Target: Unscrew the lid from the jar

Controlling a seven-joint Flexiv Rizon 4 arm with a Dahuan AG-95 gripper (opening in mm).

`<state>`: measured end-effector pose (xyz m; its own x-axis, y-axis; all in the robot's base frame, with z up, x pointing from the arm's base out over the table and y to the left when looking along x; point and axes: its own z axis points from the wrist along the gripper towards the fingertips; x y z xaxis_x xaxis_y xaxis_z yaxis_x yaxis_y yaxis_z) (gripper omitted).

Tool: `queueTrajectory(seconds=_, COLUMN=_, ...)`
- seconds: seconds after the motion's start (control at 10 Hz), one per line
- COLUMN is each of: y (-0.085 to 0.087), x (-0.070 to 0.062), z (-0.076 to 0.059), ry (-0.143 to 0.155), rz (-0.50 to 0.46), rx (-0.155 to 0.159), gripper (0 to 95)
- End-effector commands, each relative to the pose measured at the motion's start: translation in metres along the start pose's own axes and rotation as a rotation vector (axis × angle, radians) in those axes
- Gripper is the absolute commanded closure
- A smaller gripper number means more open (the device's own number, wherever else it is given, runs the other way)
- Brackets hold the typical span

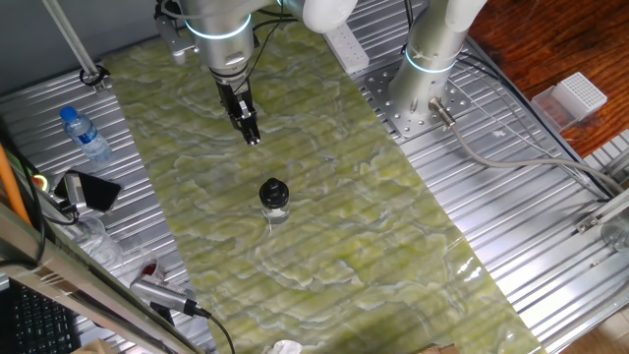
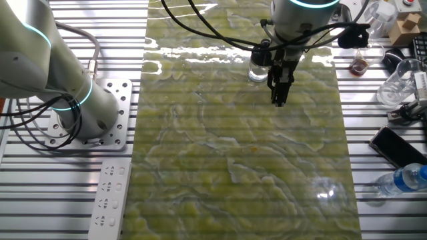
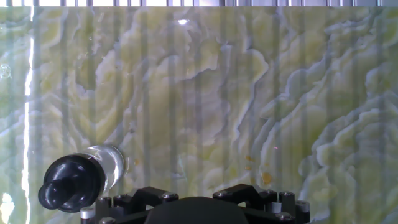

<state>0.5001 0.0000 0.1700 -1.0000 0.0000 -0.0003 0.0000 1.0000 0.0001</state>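
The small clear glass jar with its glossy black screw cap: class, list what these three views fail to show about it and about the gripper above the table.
- Small clear glass jar, other fixed view: partly hidden behind the gripper.
- Jar base, hand view: the cap blocks it.
- Gripper, both fixed views: too small to tell whether the jaws are open.
- Hand view: the jaws are only partly in frame.

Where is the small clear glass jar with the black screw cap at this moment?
The small clear glass jar stands upright near the middle of the green marbled mat in one fixed view, apart from the tool; the hand view shows it at lower left.
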Motion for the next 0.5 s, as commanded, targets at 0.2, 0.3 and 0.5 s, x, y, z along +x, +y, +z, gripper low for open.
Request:
queueTrajectory(seconds=0.2, y=0.0, x=0.0001, z=0.0, ry=-0.094, rz=-0.263, rx=-0.021, gripper=95.0)
queueTrajectory(seconds=0.3, y=0.0, x=0.0001, z=0.0, ry=-0.094, rz=-0.264, rx=-0.02, gripper=95.0)
queueTrajectory(seconds=0.5, y=0.0, x=0.0001, z=0.0, ry=-0.093, rz=-0.263, rx=-0.019, gripper=95.0)
